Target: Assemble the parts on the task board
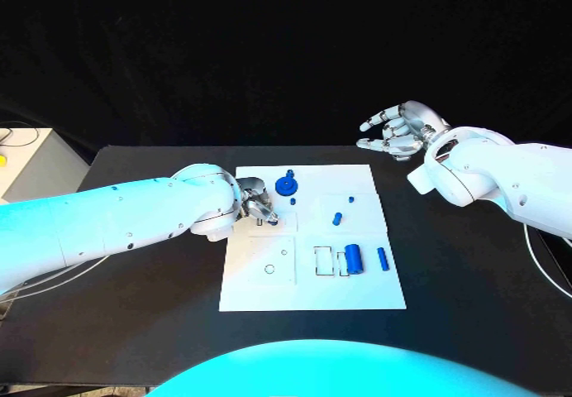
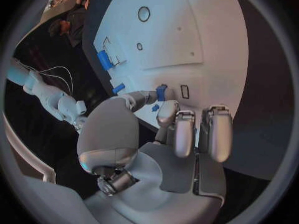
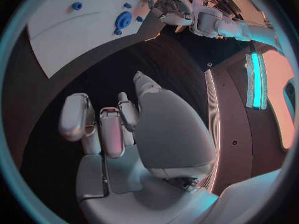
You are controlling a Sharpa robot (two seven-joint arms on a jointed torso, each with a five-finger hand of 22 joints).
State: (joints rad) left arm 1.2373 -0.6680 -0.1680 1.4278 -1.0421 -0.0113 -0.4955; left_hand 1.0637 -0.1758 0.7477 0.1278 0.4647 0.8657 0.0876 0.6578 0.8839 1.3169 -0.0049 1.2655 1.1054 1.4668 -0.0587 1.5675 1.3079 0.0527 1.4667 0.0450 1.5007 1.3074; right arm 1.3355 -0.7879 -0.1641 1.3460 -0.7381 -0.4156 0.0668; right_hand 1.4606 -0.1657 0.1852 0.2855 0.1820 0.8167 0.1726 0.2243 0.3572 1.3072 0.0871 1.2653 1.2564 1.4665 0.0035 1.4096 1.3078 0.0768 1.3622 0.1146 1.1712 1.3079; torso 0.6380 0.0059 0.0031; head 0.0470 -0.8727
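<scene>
The white task board [image 1: 358, 289] lies mid-table. My left hand [image 1: 258, 206] hovers over its far-left part and pinches a small blue part [image 2: 161, 92] between thumb and a finger, right beside a small rectangular slot [image 2: 184, 91]. On the board lie a round blue wheel [image 1: 288, 184], a small blue peg [image 1: 337, 218], a blue cylinder [image 1: 354, 255] and a thin blue bar [image 1: 383, 258]. My right hand [image 1: 399, 130] is raised beyond the board's far right corner, fingers apart, holding nothing. The right wrist view shows the wheel [image 3: 122, 21] and my left hand [image 3: 174, 9].
A round hole [image 1: 270, 269] and rectangular recesses [image 1: 324, 260] mark the board's front half. Bare black table [image 1: 477, 314] surrounds the board. A pale box [image 1: 30, 161] stands off the table's far left corner.
</scene>
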